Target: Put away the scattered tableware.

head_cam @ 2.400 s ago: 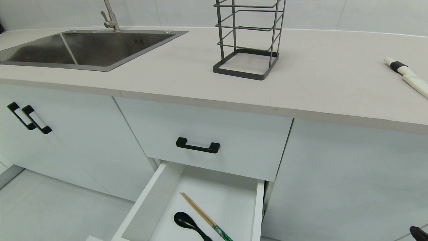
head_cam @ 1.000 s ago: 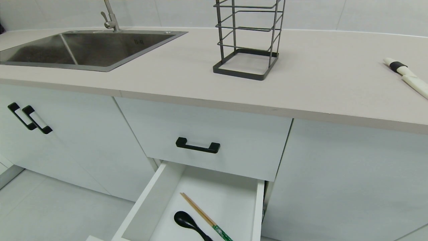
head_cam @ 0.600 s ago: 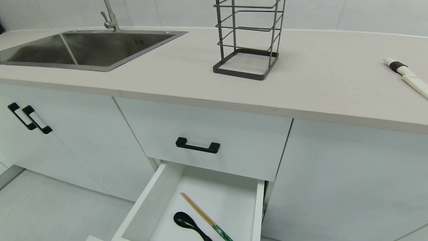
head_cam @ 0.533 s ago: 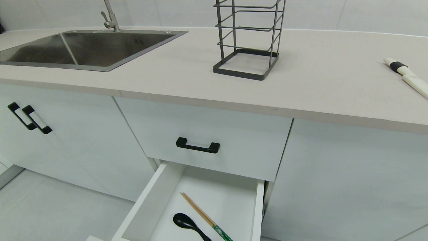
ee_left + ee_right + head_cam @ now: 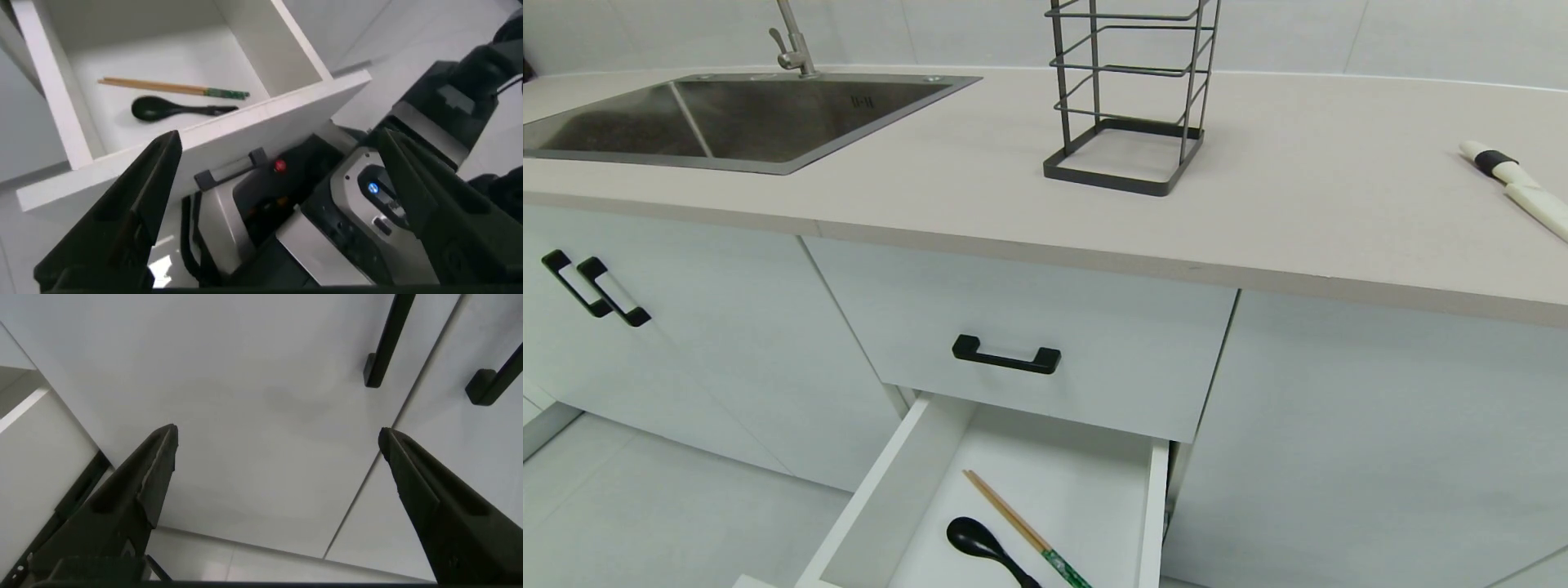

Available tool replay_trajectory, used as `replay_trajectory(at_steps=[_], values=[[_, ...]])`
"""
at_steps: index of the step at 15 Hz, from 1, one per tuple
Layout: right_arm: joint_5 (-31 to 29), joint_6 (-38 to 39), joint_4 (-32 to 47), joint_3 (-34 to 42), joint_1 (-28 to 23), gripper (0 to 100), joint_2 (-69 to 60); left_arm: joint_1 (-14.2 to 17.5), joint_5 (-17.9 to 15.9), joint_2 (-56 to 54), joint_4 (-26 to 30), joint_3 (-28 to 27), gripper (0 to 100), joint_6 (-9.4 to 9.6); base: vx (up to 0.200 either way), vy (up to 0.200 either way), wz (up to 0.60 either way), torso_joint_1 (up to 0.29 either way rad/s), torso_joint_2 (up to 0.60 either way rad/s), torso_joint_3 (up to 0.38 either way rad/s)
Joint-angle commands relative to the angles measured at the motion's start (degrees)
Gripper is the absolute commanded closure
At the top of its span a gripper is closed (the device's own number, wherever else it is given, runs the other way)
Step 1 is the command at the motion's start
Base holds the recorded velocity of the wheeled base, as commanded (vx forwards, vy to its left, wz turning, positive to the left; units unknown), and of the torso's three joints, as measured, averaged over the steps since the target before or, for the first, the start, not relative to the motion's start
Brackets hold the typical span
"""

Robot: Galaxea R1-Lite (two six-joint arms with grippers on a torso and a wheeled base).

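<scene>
Weighing the next move, I read the left gripper (image 5: 278,139) as spread wide and empty, hanging over the front panel of the open drawer (image 5: 882,498); the right gripper (image 5: 276,433) is likewise spread with nothing between its fingers, facing white cabinet doors (image 5: 245,392) with black handles (image 5: 384,343); the chopsticks (image 5: 1013,518) and the black spoon (image 5: 972,539) lie close together on the drawer floor, though I cannot tell whether they touch; one white utensil with a dark band (image 5: 1515,184) lies on the countertop (image 5: 1298,204) far to my right, well apart from the wire rack (image 5: 1127,98).

My judgement is that this white piece is what remains to fetch, so the drawer should not be shut yet; I'd bring the right arm up over the counter edge, set the fingers across the utensil's narrow width rather than along it, pinch near the banded part, and lift clear of the counter lip before swinging down; I'd lay it beside the spoon, not on top.
</scene>
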Motion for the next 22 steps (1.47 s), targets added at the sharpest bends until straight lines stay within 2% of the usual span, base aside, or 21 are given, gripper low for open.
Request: replay_trajectory(at_steps=[1,2,3,5,6,8,9,11,12,13,14,16,17,19,22], values=[[0.0,0.0,0.0,0.0,0.0,0,0.1,-0.4,0.0,5.8,1.6,0.1,0,-2.24,0.000,0.000,0.00,0.000,0.00,0.000],[0.0,0.0,0.0,0.0,0.0,0,0.1,-0.4,0.0,7.6,3.1,0.1,0,-5.41,0.000,0.000,0.00,0.000,0.00,0.000],[0.0,0.0,0.0,0.0,0.0,0,0.1,-0.7,-0.1,8.5,4.1,0.1,0,-7.08,0.000,0.000,0.00,0.000,0.00,0.000],[0.0,0.0,0.0,0.0,0.0,0,0.1,-2.6,0.3,10.6,6.7,-0.4,0,-7.34,0.000,0.000,0.00,0.000,0.00,0.000],[0.0,0.0,0.0,0.0,0.0,0,0.1,-2.6,1.5,13.3,7.9,-0.3,0,-7.43,0.000,0.000,0.00,0.000,0.00,0.000],[0.0,0.0,0.0,0.0,0.0,0,0.1,-2.7,7.4,19.4,7.7,0.3,0,-7.25,0.000,0.000,0.00,0.000,0.00,0.000],[0.0,0.0,0.0,0.0,0.0,0,0.1,-2.7,8.8,21.8,6.8,0.2,0,-7.08,0.000,0.000,0.00,0.000,0.00,0.000],[0.0,0.0,0.0,0.0,0.0,0,0.1,-3.5,9.5,23.0,6.7,0.3,0,-5.49,0.000,0.000,0.00,0.000,0.00,0.000],[0.0,0.0,0.0,0.0,0.0,0,0.1,-4.0,12.9,24.7,6.7,0.3,0,-3.03,0.000,0.000,0.00,0.000,0.00,0.000],[0.0,0.0,0.0,0.0,0.0,0,0.1,-4.1,15.5,25.9,6.6,0.3,0,-1.63,0.000,0.000,0.00,0.000,0.00,0.000],[0.0,0.0,0.0,0.0,0.0,0,0.1,-4.1,17.4,27.1,6.6,0.3,0,-0.22,0.000,0.000,0.00,0.000,0.00,0.000],[0.0,0.0,0.0,0.0,0.0,0,0.0,-4.1,20.6,29.3,6.4,0.1,0,4.09,0.000,0.000,0.00,0.000,0.00,0.000],[0.0,0.0,0.0,0.0,0.0,0,0.1,-4.1,23.3,30.2,6.0,0.0,0,5.14,0.000,0.000,0.00,0.000,0.00,0.000],[0.0,-0.1,0.0,0.0,0.0,0,0.1,-4.1,26.4,31.8,4.1,-0.1,0,5.23,0.000,0.000,0.00,0.000,0.00,0.000],[0.0,-0.1,0.0,0.0,0.0,0,0.1,-4.9,26.4,35.2,-0.8,0.1,0,5.32,0.000,0.000,0.00,0.000,0.00,0.000]])
